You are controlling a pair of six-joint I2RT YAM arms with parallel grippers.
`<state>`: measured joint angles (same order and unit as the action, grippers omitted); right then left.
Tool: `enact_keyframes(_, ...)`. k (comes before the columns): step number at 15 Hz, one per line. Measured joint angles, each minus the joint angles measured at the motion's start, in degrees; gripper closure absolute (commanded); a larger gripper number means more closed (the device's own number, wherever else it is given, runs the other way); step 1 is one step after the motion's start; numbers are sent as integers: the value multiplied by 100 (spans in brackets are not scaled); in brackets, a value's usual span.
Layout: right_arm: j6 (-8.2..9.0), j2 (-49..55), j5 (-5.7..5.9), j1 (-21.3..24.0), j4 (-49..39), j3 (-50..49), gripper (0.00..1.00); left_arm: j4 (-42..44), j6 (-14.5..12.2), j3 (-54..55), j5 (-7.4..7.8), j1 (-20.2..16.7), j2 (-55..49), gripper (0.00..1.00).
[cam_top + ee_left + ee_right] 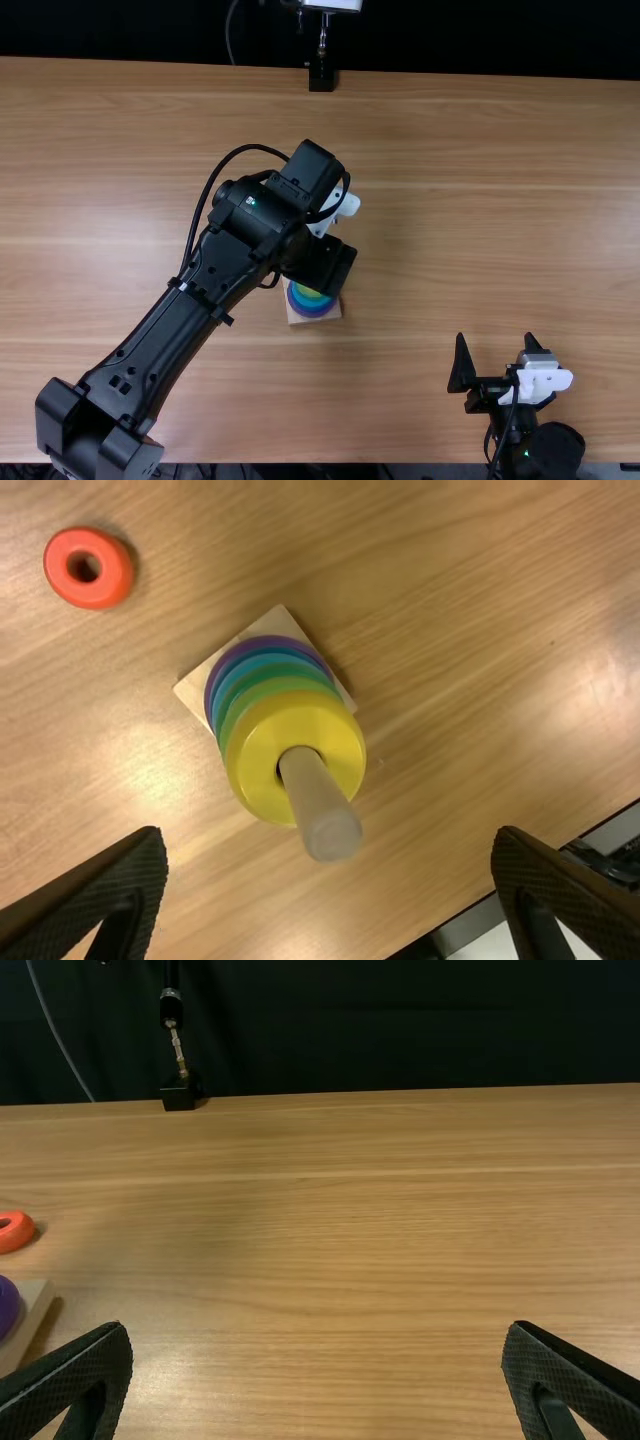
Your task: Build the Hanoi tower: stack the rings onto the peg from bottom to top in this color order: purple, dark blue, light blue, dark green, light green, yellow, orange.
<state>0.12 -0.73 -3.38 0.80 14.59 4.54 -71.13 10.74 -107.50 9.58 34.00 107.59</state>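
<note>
The left gripper (322, 264) is over the stand at the table's middle, whose wooden base (296, 318) and rings (318, 306) partly show beneath it. In the left wrist view the yellow ring (250, 770) tops the stack around the peg (316, 792); green, blue and purple (262, 641) edges show under it. The orange ring (108, 581) lies flat on the table, apart from the base (192, 688). Open and holding nothing, the left gripper (328, 840) has its fingers wide apart. Near the table's front right, the right gripper (495, 345) is open; so it appears in its wrist view (318, 1332).
A black stand (321, 78) with a metal rod is at the table's far edge. The left arm (190, 310) stretches from the front left over the table's middle. In the right wrist view, the stand's base (34, 1305) and the orange ring (20, 1232) are at the side.
</note>
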Motion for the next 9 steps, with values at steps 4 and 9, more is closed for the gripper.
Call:
enact_keyframes(4,-2,0,0,0,0,0,0,1298,-4,-2,-214,-291,0,0)
enact_keyframes(9,-2,0,0,0,0,0,0,2081,-4,-2,-997,-763,0,0)
